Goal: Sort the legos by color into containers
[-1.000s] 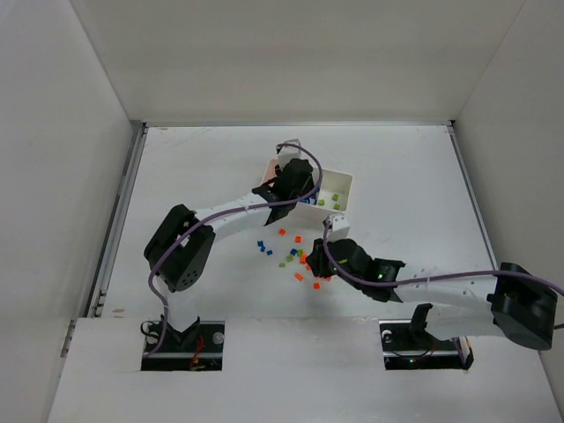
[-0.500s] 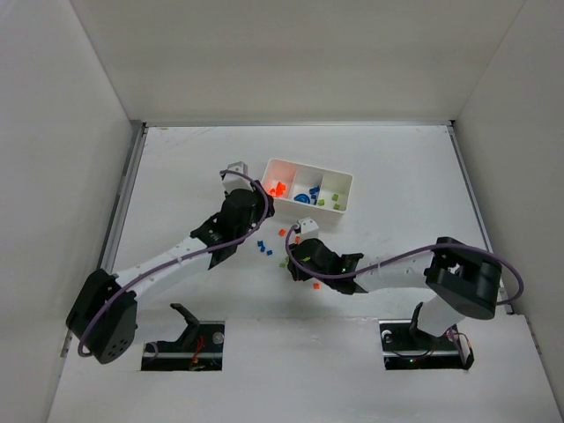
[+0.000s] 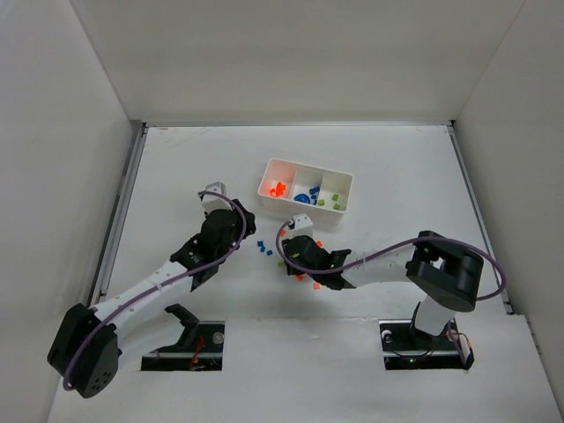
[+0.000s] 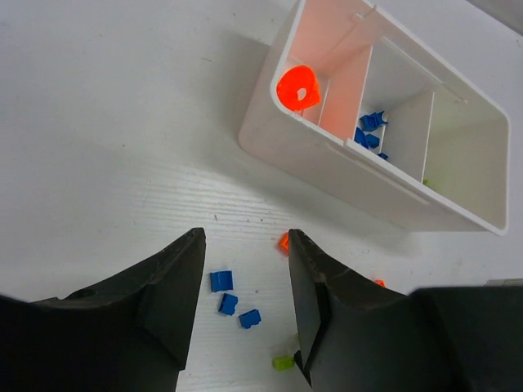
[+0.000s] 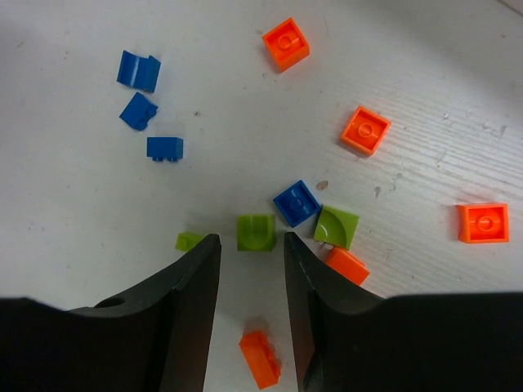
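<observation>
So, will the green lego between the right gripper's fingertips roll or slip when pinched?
The green lego looks like hard plastic, so probably stiff and light. Its flat sides suggest sliding, not rolling. Small and glossy, it may slip from a pinch.

**Left wrist: jaws apart, nothing held**

The left gripper (image 4: 245, 237) hangs over the table (image 4: 98, 122), three blue legos (image 4: 229, 302) lying between its fingers (image 4: 163, 294). Beyond stands the white tray (image 4: 270, 110): an orange rounded piece (image 4: 298, 87) in its end compartment, blue pieces (image 4: 369, 131) (partly hidden) in the middle one.

A white table (image 3: 176, 167) boxed in by plain white walls (image 3: 291, 53).
</observation>
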### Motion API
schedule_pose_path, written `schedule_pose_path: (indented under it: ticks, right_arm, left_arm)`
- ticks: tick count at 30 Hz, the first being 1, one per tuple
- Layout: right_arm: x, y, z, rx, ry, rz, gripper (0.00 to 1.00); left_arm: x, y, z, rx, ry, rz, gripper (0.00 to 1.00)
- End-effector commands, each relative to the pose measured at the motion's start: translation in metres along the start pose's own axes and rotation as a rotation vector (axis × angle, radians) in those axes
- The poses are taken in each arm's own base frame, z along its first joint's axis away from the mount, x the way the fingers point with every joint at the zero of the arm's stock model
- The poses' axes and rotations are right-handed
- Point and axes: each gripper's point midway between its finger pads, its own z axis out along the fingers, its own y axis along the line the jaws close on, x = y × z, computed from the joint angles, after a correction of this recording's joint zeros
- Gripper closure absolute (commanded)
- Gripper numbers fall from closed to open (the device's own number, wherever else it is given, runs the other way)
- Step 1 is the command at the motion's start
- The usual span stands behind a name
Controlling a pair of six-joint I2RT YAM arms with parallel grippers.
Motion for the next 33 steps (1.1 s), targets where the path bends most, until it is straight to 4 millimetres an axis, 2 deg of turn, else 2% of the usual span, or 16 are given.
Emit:
schedule_pose_path:
  ticks: [1, 3, 6, 9, 11, 13, 15, 19, 24, 26, 29, 33]
  right_arm:
    - [-0.019, -0.003, 0.003, 0.049, -0.059, 0.008, 0.57]
    - [-0.02, -0.003, 0.004, 0.049, -0.064, 0.004, 0.59]
    - [-0.019, -0.002, 0.004, 0.05, -0.056, 0.006, 0.68]
    - [-0.026, 0.006, 0.0, 0.008, -0.066, 0.022, 0.77]
    - [-0.04, 0.014, -0.009, -0.024, -0.091, 0.03, 0.78]
    - [-0.062, 0.019, -0.026, -0.064, -0.141, 0.056, 0.78]
    - [-0.093, 0.015, -0.043, -0.096, -0.21, 0.091, 0.78]
    - [-0.139, -0.021, -0.064, -0.061, -0.314, 0.141, 0.78]
    - [-0.187, -0.084, -0.072, 0.057, -0.421, 0.201, 0.78]
    - [-0.2, -0.105, -0.066, 0.106, -0.429, 0.218, 0.77]
    - [-0.215, -0.126, -0.05, 0.151, -0.431, 0.225, 0.77]
    - [-0.219, -0.142, -0.032, 0.214, -0.411, 0.216, 0.77]
  left_arm:
    - [0.004, 0.006, -0.007, 0.004, 0.013, -0.014, 0.58]
    - [0.011, 0.013, -0.009, -0.01, 0.029, -0.005, 0.58]
    - [0.019, 0.02, -0.012, -0.024, 0.048, -0.011, 0.58]
    - [0.026, 0.024, -0.015, -0.035, 0.069, 0.002, 0.58]
    - [0.03, 0.026, -0.016, -0.035, 0.074, -0.002, 0.58]
    - [0.034, 0.024, -0.016, -0.034, 0.092, 0.003, 0.6]
    - [0.041, 0.018, -0.017, -0.017, 0.108, 0.025, 0.62]
    - [0.054, 0.0, -0.017, 0.021, 0.127, 0.055, 0.65]
    - [0.07, -0.034, -0.02, 0.103, 0.14, 0.121, 0.65]
    - [0.076, -0.047, -0.018, 0.125, 0.158, 0.142, 0.64]
    - [0.089, -0.061, -0.015, 0.151, 0.171, 0.198, 0.62]
    - [0.103, -0.078, -0.007, 0.183, 0.195, 0.235, 0.62]
